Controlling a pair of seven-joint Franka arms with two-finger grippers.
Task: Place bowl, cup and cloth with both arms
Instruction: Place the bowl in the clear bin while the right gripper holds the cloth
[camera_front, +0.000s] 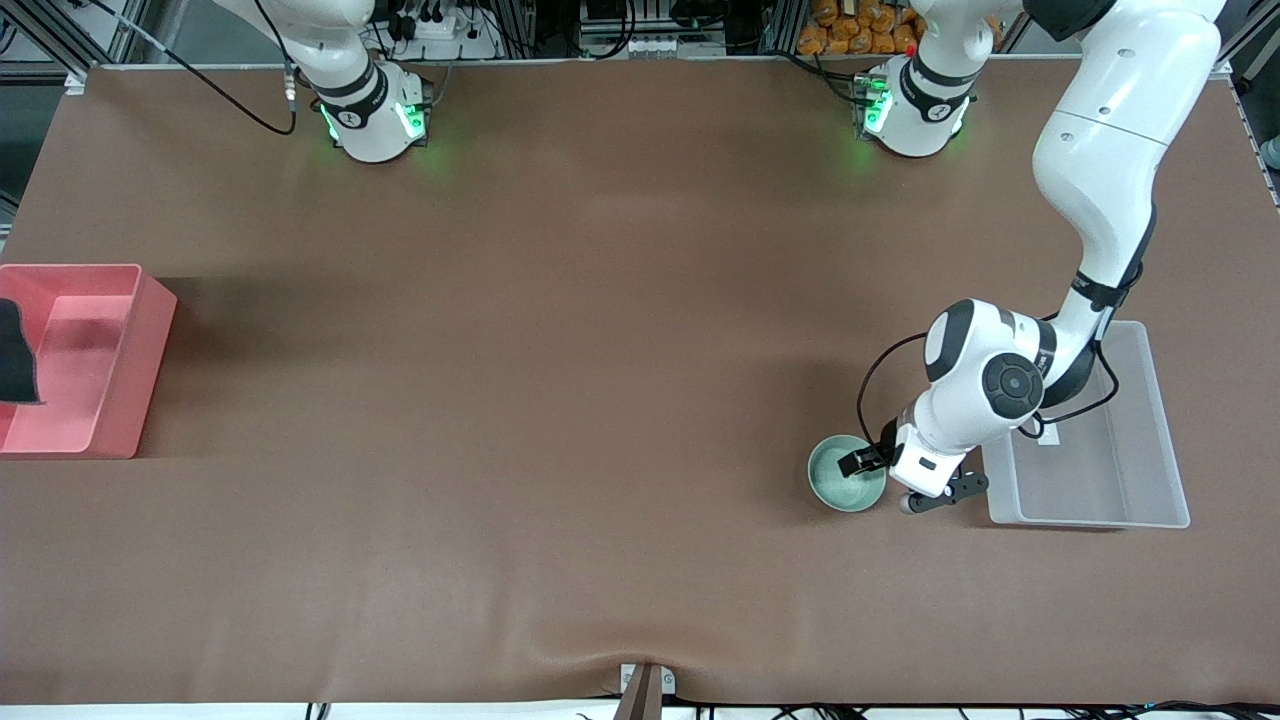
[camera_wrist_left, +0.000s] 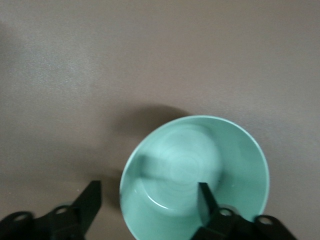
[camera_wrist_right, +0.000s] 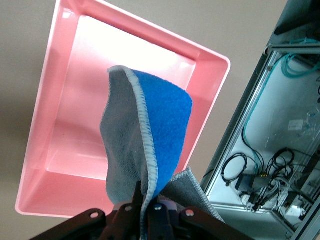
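Left wrist view: left gripper (camera_wrist_left: 147, 200) low at mint bowl (camera_wrist_left: 195, 175) beside clear bin (camera_front: 1120, 490), fingers apart, one inside, one outside rim. Squeeze gently, lift straight. Right gripper (camera_wrist_right: 145, 210) clamped on cloth (camera_wrist_right: 145, 145), over pink bin (camera_wrist_right: 55, 100); let go low. No cup seen.
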